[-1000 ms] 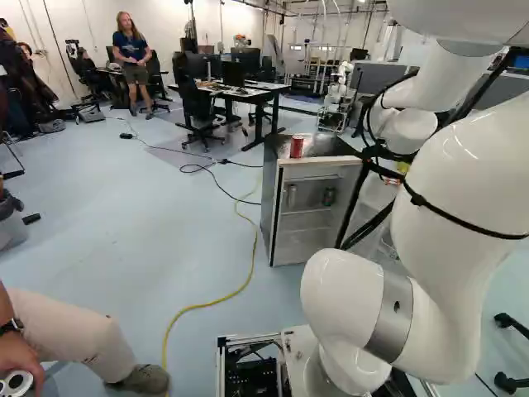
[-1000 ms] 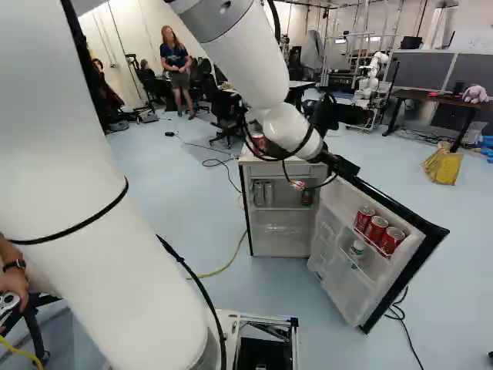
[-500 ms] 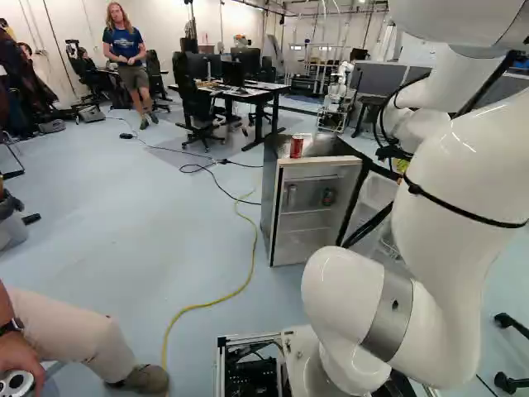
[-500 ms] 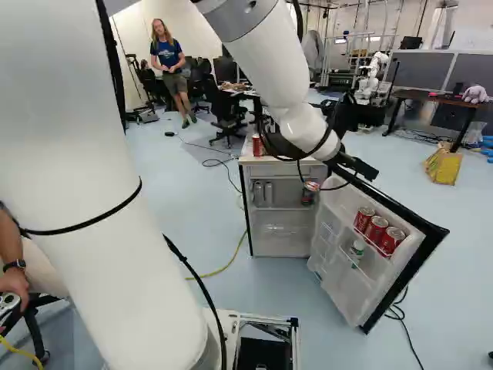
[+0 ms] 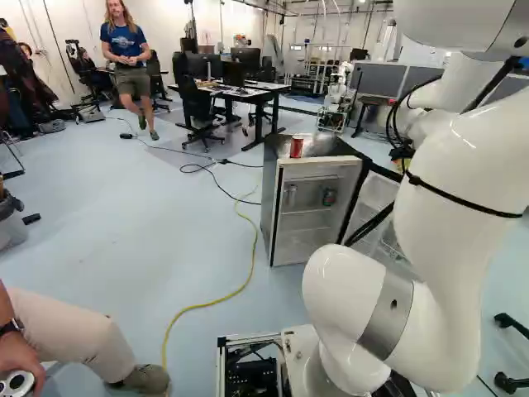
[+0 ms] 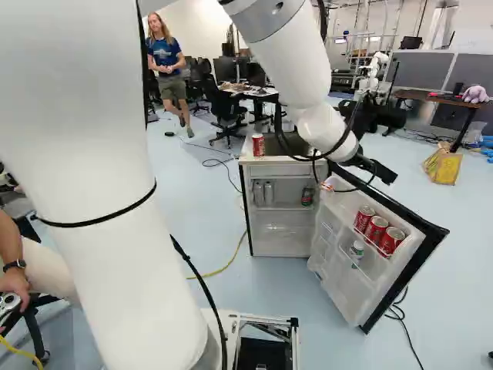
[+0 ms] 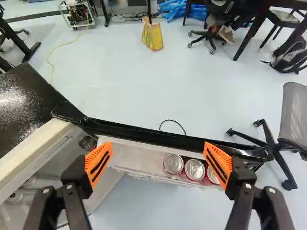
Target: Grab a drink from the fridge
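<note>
In the right base view my gripper (image 6: 383, 171) hangs above the top edge of the swung-out fridge door (image 6: 343, 289). The wrist view shows the gripper (image 7: 158, 163) open, its orange pads wide apart with nothing held. Three red cans stand in the door's upper shelf, one (image 7: 173, 163) between and beyond the fingers, another (image 7: 194, 169) beside it, the third (image 7: 212, 176) close to one pad. Another red can (image 5: 297, 147) stands on top of the fridge (image 5: 273, 215). Inside are silver cans (image 6: 263, 193) and a dark can (image 6: 307, 196). A small bottle (image 6: 357, 249) sits lower in the door.
A yellow cable (image 5: 240, 289) lies on the floor left of the fridge. Desks (image 5: 269, 91) and an office chair (image 5: 197, 103) are behind it. Another robot (image 6: 373, 73) stands farther back. An office chair (image 7: 276, 148) is beyond the door.
The base has stayed put. My arm has swung rightward in the right base view, carrying the gripper from near the fridge's top over toward the open door. The fridge and cans have not moved.
</note>
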Robot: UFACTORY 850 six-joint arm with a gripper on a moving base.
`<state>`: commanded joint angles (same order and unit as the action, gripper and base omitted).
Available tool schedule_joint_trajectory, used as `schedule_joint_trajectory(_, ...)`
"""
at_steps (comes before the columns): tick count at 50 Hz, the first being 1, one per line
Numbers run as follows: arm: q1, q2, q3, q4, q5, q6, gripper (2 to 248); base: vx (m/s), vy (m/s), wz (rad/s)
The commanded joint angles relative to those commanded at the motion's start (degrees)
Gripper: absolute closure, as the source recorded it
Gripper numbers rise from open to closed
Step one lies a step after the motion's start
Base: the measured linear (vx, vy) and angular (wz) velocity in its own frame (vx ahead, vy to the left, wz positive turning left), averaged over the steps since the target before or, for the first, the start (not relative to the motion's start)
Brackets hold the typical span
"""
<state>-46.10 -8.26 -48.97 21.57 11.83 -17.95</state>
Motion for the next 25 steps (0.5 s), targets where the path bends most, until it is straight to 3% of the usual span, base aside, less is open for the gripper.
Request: schedule_joint_trajectory(25, -3.04, -5.07, -5.70, 0.00, -2.30, 0.00, 3, 0.000, 0.000, 0.000)
